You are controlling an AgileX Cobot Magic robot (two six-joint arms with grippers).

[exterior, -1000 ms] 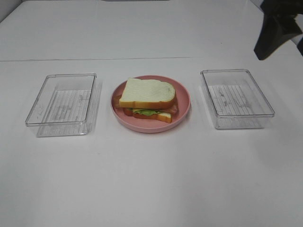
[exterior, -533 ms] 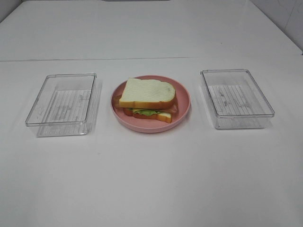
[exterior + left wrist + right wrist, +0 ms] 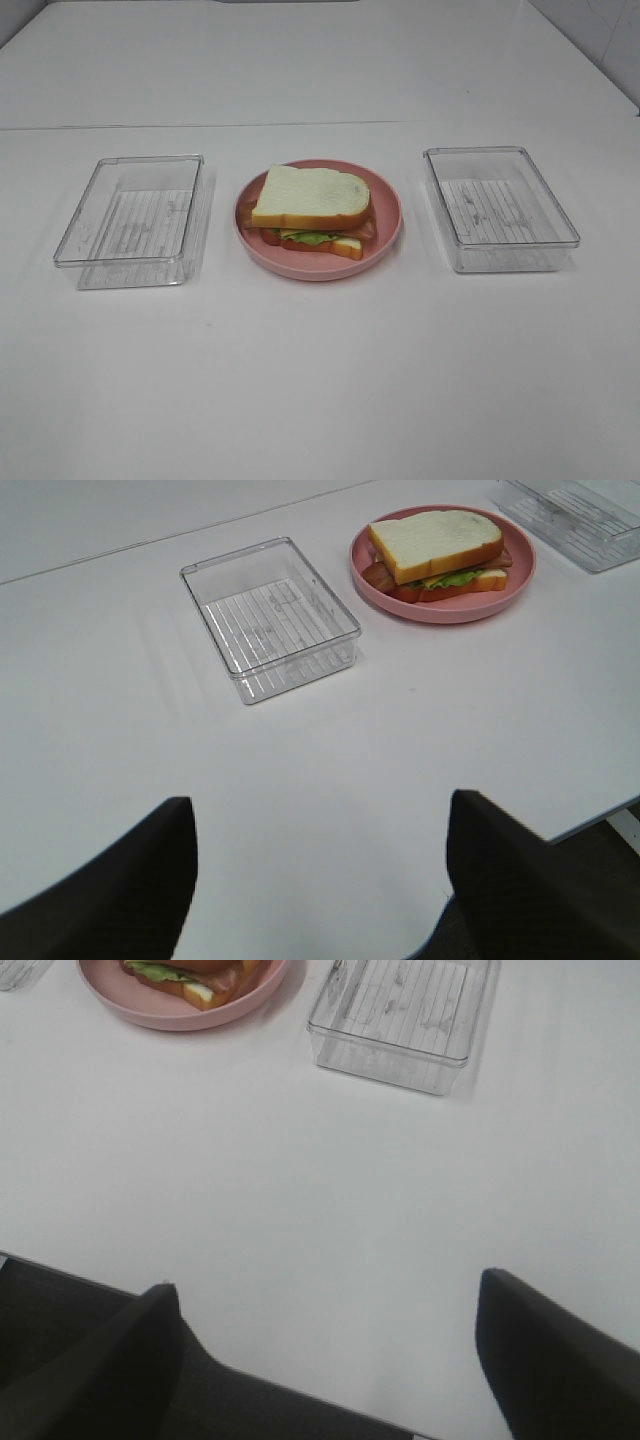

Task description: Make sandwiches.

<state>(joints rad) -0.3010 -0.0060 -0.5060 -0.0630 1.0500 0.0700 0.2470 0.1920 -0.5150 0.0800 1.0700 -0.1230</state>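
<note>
One stacked sandwich lies on the round pink plate at the table's middle: white bread on top, green lettuce and reddish bacon showing at its front edge. It also shows in the left wrist view as the sandwich and, partly cut off, in the right wrist view as the sandwich. Neither arm appears in the high view. My left gripper hangs open over the near table edge, far from the plate, with nothing between its fingers. My right gripper is open too, empty, near the table's front edge.
A clear plastic tray stands left of the plate and another clear tray right of it; both look empty. The white table stretches in front of them. The table's edge shows beside the right gripper.
A dark arm part at the top right of the high view one second ago has left the frame. The sandwich, plate and trays have not moved.
</note>
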